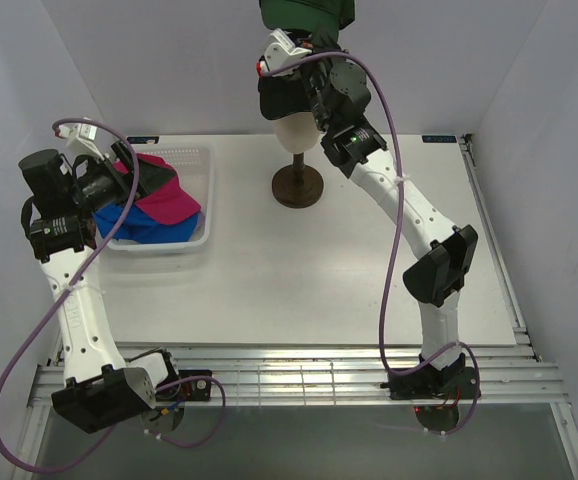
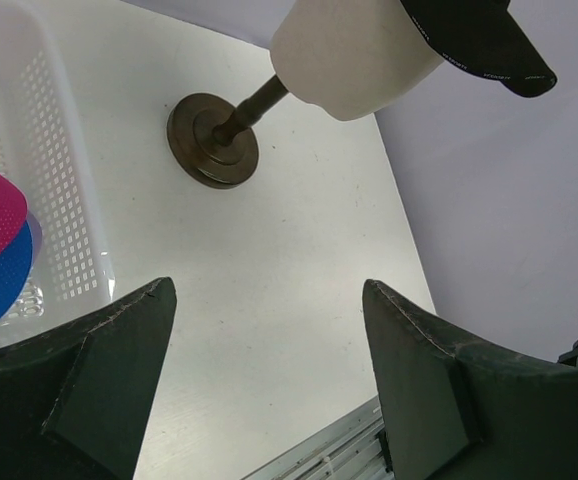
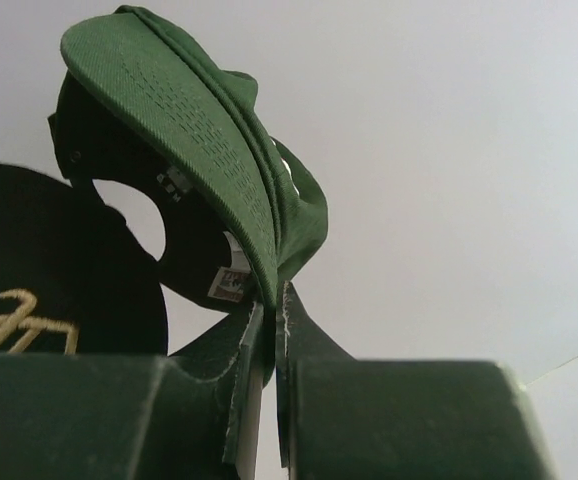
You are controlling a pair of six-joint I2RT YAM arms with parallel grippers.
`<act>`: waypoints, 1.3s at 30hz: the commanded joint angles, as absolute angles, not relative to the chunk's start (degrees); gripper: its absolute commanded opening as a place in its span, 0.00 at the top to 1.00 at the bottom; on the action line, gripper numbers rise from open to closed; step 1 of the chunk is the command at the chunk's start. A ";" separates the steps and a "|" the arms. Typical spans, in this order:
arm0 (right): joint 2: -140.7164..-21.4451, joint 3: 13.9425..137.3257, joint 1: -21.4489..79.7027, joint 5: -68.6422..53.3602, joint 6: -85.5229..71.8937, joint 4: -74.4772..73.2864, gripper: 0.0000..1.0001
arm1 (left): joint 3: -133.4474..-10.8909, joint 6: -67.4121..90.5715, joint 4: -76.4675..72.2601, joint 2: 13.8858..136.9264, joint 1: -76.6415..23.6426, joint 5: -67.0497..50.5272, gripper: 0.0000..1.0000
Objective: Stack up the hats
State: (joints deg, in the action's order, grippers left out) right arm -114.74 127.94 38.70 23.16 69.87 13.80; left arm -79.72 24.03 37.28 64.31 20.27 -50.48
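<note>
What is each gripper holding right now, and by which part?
The right gripper pinches the green hat by its brim; the left gripper is open and holds nothing.

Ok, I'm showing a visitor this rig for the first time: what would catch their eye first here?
Probably the green cap, pinched between the fingers of the right gripper and held high at the rear over the mannequin head, which wears a black cap. Next, the magenta cap and blue cap heaped in the white basket at the left, near the open left gripper.
</note>
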 commanded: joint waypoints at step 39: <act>-102.31 116.02 41.22 22.50 73.21 8.99 0.92 | -77.52 24.43 35.42 61.79 21.53 -52.91 0.15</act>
